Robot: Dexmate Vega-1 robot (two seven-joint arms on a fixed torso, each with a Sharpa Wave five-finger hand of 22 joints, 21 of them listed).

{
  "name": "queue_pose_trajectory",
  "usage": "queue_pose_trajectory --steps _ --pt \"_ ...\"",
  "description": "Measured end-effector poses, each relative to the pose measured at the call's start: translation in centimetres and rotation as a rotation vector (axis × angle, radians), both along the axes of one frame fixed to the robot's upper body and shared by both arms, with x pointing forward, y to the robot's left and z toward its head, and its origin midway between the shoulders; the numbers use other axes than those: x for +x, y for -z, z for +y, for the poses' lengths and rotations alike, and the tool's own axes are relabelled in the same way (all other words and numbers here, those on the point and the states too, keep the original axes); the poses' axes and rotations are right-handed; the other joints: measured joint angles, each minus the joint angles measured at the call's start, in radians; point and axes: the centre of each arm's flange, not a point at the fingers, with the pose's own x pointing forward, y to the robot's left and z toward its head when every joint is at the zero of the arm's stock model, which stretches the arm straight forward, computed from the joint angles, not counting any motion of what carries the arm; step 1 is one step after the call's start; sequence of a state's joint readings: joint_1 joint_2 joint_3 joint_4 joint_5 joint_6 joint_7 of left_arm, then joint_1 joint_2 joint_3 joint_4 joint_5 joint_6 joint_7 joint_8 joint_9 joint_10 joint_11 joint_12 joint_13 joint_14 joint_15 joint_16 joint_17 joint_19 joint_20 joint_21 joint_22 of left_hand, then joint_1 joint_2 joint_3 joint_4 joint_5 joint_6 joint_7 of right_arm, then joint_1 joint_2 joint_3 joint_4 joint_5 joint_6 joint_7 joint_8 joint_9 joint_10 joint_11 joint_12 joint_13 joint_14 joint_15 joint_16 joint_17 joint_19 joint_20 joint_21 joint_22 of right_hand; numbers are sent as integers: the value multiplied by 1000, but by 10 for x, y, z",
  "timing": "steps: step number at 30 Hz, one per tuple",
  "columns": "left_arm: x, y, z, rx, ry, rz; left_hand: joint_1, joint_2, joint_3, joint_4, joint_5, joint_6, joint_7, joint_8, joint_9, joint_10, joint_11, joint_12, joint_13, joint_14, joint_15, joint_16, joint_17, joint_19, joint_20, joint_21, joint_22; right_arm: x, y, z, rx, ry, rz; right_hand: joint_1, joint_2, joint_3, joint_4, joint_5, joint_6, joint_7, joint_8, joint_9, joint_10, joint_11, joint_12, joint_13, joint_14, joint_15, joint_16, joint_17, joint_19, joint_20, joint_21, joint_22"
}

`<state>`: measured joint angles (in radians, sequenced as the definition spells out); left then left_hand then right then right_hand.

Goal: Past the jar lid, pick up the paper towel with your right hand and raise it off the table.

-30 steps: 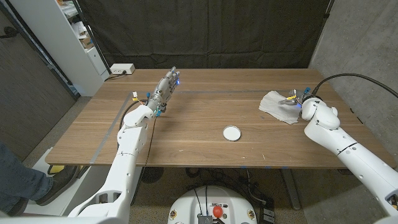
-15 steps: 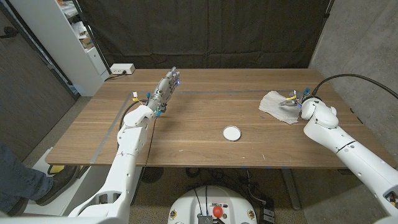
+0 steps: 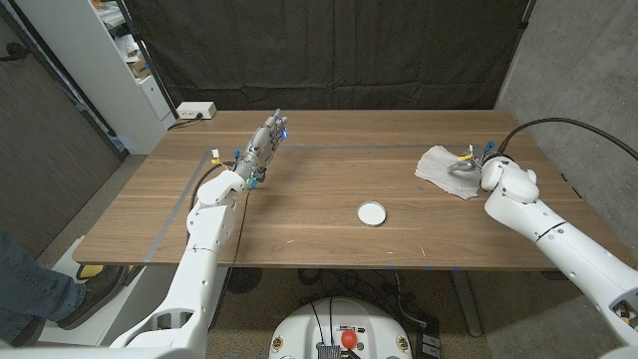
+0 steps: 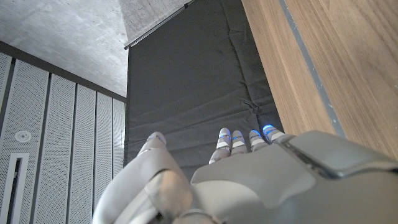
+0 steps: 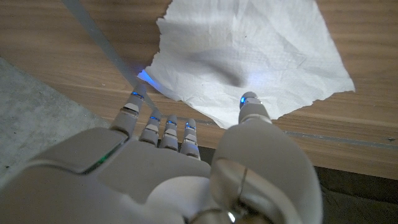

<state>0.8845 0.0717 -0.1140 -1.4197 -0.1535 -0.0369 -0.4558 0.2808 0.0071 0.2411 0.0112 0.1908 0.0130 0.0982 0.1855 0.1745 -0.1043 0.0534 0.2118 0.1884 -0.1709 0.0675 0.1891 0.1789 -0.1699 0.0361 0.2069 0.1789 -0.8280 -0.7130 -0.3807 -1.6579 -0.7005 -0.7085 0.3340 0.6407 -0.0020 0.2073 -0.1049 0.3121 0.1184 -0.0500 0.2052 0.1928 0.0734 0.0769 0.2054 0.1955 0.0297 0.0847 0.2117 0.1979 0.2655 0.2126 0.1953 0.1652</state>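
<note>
White paper towel point(image 3: 445, 170) lies flat on the worktop point(image 3: 319, 229) (at two o'clock from the jar lid point(image 3: 371, 212)), right robot hand point(image 3: 471, 160) spread above it, holding nothing.

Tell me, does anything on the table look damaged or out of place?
Only the paper towel stands out: it lies crumpled, with ragged, torn-looking edges, under the right hand. The lid lies flat without its jar.

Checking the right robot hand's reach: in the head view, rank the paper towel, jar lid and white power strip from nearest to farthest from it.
From the right robot hand:
1. Paper towel, right under its fingers.
2. Jar lid, toward the table's middle front.
3. White power strip, on the far left corner.
</note>
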Motion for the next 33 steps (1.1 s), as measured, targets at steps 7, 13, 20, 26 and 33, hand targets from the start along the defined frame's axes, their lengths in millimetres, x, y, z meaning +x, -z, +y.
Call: queue_pose_trajectory --steps 7,13,20,26,33 --pt "0 0 0 -2 -2 0 0 0 -4 -4 0 0 0 0 0 0 0 0 0 0 0 0 0 -6 6 0 0 3 1 -1 2 5 9 5 5 4 -4 0 3 -2 0 0 18 -7 4 0 12 -12 8 4 9 -2 0 0" --pt "1 1 0 -2 -2 2 0 0 -4 -4 0 3 3 0 0 0 0 0 0 0 0 0 0 -5 7 -1 0 5 2 -2 4 10 16 9 9 4 -4 8 12 -2 0 0 30 -5 11 3 21 -21 8 5 16 -5 0 0" --pt "2 1 0 -1 -2 6 0 0 -4 -4 0 3 3 0 0 0 0 0 0 4 -4 0 0 -2 9 -4 0 8 3 -3 5 15 27 9 9 8 -7 7 18 0 6 0 41 -5 11 2 26 -26 16 5 30 -7 0 0" --pt "2 2 0 2 -1 7 0 0 -4 -4 0 3 3 0 0 0 0 0 0 4 -4 0 0 -2 9 -4 0 10 4 -1 5 17 36 19 19 8 -8 7 38 -2 9 0 65 -15 19 2 48 -37 21 9 39 -1 0 0" --pt "2 2 1 5 -1 7 0 0 -4 -4 0 9 -2 0 0 0 0 0 0 4 -4 0 0 -2 9 -4 0 11 6 -1 2 28 46 19 19 8 -8 7 66 -6 13 5 100 -21 27 7 86 -66 40 19 40 0 0 0"
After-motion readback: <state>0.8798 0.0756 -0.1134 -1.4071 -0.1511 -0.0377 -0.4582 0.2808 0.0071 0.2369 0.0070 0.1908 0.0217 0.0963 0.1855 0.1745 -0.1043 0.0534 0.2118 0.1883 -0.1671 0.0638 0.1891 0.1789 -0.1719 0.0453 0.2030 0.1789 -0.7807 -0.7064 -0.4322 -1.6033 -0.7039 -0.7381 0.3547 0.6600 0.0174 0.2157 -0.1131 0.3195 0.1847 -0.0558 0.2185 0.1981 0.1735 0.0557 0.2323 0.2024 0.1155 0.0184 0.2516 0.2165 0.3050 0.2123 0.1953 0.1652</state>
